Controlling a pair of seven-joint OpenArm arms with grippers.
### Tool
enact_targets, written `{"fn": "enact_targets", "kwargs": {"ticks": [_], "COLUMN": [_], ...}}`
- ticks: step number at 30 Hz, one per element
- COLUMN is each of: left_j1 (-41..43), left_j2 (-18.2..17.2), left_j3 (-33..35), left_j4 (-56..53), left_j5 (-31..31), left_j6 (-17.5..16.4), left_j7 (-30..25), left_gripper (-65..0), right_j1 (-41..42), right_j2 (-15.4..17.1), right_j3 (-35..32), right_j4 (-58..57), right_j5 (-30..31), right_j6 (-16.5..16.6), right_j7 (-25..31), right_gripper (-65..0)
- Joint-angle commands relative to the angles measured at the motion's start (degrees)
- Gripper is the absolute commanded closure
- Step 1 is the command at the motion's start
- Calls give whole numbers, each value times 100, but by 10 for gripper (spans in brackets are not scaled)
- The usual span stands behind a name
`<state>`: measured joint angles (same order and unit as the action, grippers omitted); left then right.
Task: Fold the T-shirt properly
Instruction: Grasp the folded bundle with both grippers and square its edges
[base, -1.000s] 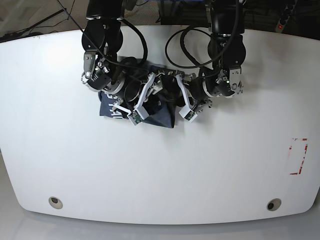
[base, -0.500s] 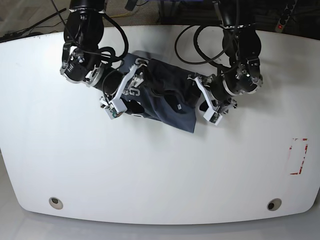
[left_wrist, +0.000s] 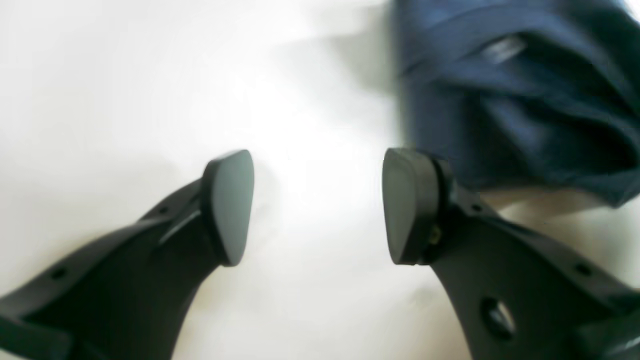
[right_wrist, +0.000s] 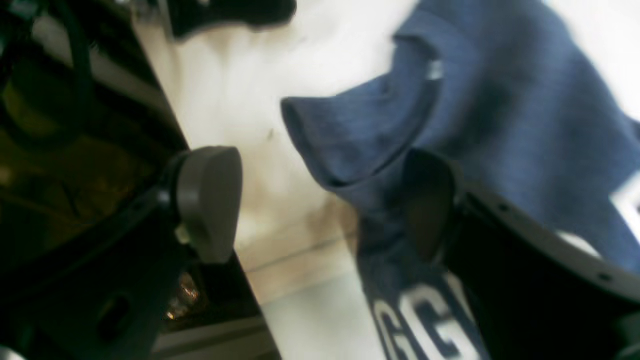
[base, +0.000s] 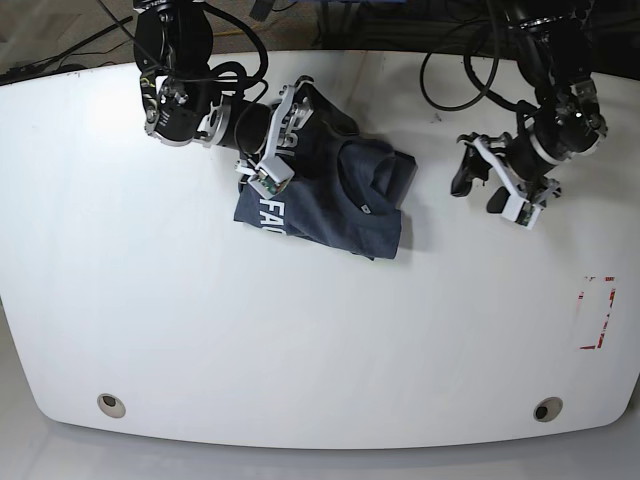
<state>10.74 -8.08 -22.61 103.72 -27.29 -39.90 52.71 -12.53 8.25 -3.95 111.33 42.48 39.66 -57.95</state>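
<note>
T-shirt (base: 330, 195): lies bunched in a compact, creased heap on the far-centre part of the desk (base: 300, 340), with white lettering showing at its near-left edge; it is neither spread flat nor squared into a finished fold.
Right end effector (base: 275, 150): sits at the left side of the heap in the base view; its jaws stand wide apart. In the right wrist view one finger (right_wrist: 430, 205) is well above the blue cloth, the other finger (right_wrist: 210, 200) is over bare desk, and no fabric is pinched between them.
Left end effector (base: 490, 185): hangs over bare desk to the right of the garment, apart from it. The left wrist view shows both pads (left_wrist: 230, 205) separated with only white surface between them, so it is open and carries nothing.
Cloth condition: a raised, rolled lip of fabric stands near the right end effector; the wrist views are blurred, so collar, sleeve and hem cannot be told apart there.
Step in hand: judged to be a regrasp stage, with neither arm holding the garment and the heap awaiting rearrangement.
Next move requires: selection of two identifiable edges or corners, one per arm; each end effector must close on a single layer at the border, then lift and draw apart to flatten the cloth before any fold is laid.
Caution: gripping into the middle of the bunch is likely to catch several layers.
</note>
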Motion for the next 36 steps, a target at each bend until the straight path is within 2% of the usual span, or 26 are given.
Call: {"fn": "enact_targets", "kwargs": {"ticks": [1,5,6,9,11,15,20,28,31,34,36], "left_j1": [20,170,205,275,337,363,302,-323,-604,-780,-885], "left_j2": [-208,-454,-498,-577,-621,-630,-647,-612,-384,-93,82], "left_j3": [-266,-504,-539,-548,-530,-504,33,1448,1905,2274,2556], "left_j4": [120,120,120,120,120,120,138,366,357,314,199], "left_j5": [-212,-256,-256,-238,-221,-212,-212,-212,-203,-203,-106], "left_j6": [-10,-10,-10,-10,-10,-10,-10,-10,-10,-10,-10], "left_j7": [-132,-132,-132,-132,-132,-132,-132,-132,-132,-132,-132], "left_gripper": [-376,-376,-376,-376,-376,-376,-376,-376,-376,-376,-376], "right_j1": [177,291,414,599,730,959,933,968,977,968,950], "right_j2": [-188,-557,-706,-891,-1049,-1208,-1190,-1120,-891,-680,-557], "right_j3": [-173,-454,-542,-832,-1034,-1148,-973,601,1032,1234,1322], "right_j4": [98,-122,-236,-720,-1089,-1405,-641,247,256,239,203], "right_j5": [-305,-1474,-1826,-2573,-2784,-2811,-2811,-2811,-2811,-2811,-2811], "right_j6": [34,34,34,34,34,34,34,34,34,34,34], "right_j7": [165,209,279,622,824,903,833,173,147,138,138], "right_gripper": [-482,-482,-482,-482,-482,-480,-480,-480,-479,-428,-325]}}
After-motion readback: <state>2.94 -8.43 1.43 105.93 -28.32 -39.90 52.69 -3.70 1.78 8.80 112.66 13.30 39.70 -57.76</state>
